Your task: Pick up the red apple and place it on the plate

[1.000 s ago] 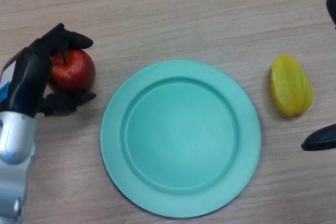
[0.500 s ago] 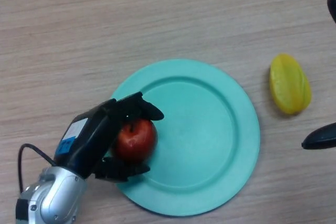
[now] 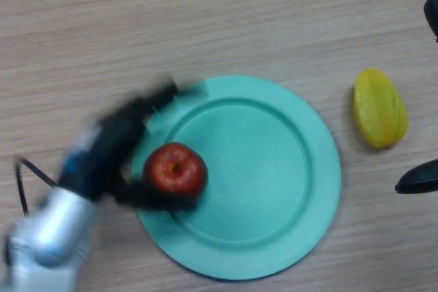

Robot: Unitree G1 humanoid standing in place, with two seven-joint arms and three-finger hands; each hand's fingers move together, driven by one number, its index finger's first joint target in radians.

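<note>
The round red apple (image 3: 176, 170) sat at nine o'clock on the teal round plate (image 3: 274, 169). The left robot hand (image 3: 126, 143) lay spread around it, not clamping. A straight outward retreat seemed wisest, avoiding any nudge.

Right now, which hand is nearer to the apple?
The left. The left hand is right beside the apple at the plate's left side; the right hand shows only at the far right edge.

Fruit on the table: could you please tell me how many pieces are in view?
2. The red apple sits on the left part of the teal plate, beside the left hand. A yellow fruit lies on the table, right of the plate.
</note>
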